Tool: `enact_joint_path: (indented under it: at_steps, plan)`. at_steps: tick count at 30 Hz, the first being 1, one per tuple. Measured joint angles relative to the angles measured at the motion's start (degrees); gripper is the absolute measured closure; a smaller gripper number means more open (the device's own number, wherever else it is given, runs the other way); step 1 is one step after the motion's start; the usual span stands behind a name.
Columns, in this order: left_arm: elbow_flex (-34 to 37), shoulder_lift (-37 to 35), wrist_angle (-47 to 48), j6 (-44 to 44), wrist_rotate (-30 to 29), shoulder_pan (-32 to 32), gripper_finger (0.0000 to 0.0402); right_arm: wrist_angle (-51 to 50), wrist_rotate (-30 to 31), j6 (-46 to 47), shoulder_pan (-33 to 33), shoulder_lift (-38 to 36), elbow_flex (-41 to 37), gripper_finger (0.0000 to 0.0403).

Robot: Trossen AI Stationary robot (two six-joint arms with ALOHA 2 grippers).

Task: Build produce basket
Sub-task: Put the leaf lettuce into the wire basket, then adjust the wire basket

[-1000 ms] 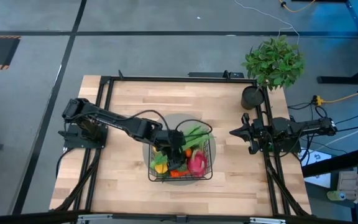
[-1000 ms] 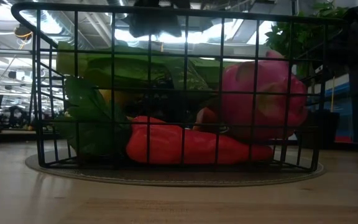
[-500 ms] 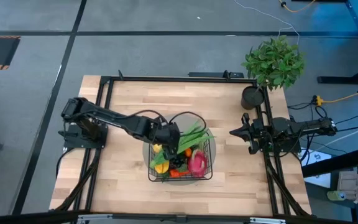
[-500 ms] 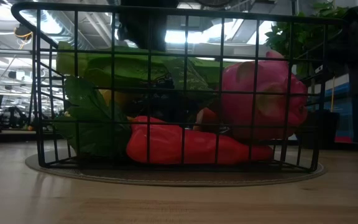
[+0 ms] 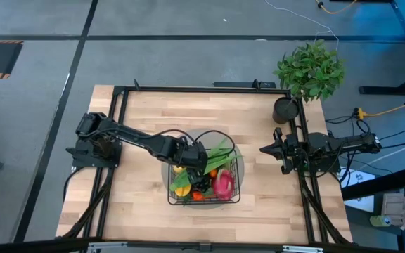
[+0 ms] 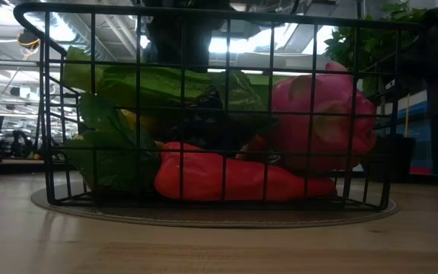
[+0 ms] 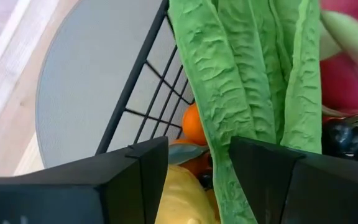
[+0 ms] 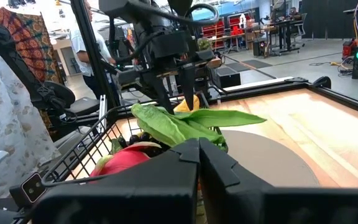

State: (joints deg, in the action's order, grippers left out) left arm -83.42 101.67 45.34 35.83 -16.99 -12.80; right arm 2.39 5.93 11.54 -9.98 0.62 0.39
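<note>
The black wire basket stands on a round grey mat at mid table. In it lie a pink dragon fruit, a long red-orange vegetable, yellow fruits, a small orange, dark grapes and long green stalks that rest on top of the pile. My left gripper is open over the basket's far left part. Its fingers point down and stand on either side of the stalks and a yellow fruit. My right gripper waits shut at the table's right side. My left gripper stands open from above, with the green stalks' lower part passing between its fingers. I cannot tell whether a finger touches the stalks.
A leafy potted plant in a black pot stands at the far right corner. Black frame rails run along the table's edges. A person shows beyond the table in the right wrist view. Bare wood lies left of and in front of the basket.
My left gripper has gone from over the basket's middle toward the table's far edge and stays over the basket. The green stalks have shifted a little on top of the pile.
</note>
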Motion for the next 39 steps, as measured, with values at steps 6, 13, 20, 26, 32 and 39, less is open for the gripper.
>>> enact_joint_path:
  at_steps: [6,13,20,26,32,39]
  plan:
    - [0.0,0.0,2.7,1.7,1.5,0.0,0.0239,0.0,0.0,0.0,0.0,0.0,0.0,0.0398]
    - [-0.4,-2.1,-0.3,1.7,-0.9,0.0,0.0239,0.0,0.0,0.0,0.0,0.0,0.0,0.0398]
    - [-5.1,-2.4,2.2,-0.4,-0.4,-0.7,0.0239,0.0,0.0,0.0,0.0,0.0,0.0,0.0398]
    - [-12.3,-2.4,1.7,-4.6,8.3,-5.3,0.0239,0.0,0.0,0.0,0.0,0.0,0.0,0.0398]
    - [-14.5,-2.4,1.4,-3.4,11.9,-12.5,0.0239,0.0,0.0,0.0,0.0,0.0,0.0,0.0398]
    - [-11.8,2.0,-1.7,1.6,8.1,-20.6,0.0239,0.0,0.0,0.0,0.0,0.0,0.0,0.0398]
